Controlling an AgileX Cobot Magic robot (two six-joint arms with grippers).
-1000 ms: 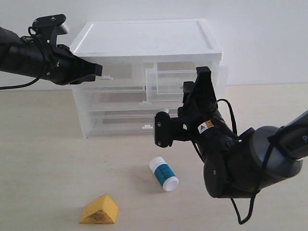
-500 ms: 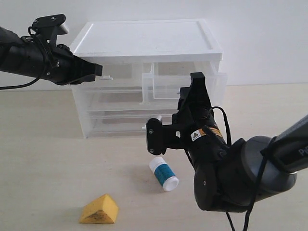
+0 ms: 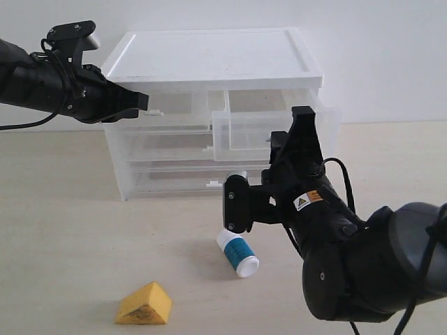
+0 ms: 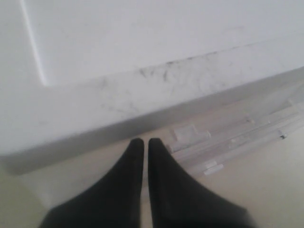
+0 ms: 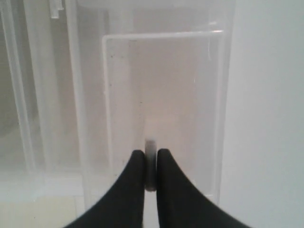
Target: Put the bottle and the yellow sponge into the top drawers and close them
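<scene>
While the table [image 3: 63, 230] bears the white-topped cabinet [image 3: 209, 56], the right top drawer [image 3: 244, 129] stands pulled partway out of the cabinet's front and the left top drawer [image 3: 178, 105] sits flush in it. The right hand [image 5: 150, 156] is pinched narrow on the open drawer's handle tab [image 5: 150, 145]. The left hand [image 4: 141, 142], fingers together and holding nothing, hovers at the cabinet's upper left front edge. The bottle [image 3: 237, 252] lies on its side before the cabinet, the yellow sponge [image 3: 144, 304] farther out from it.
</scene>
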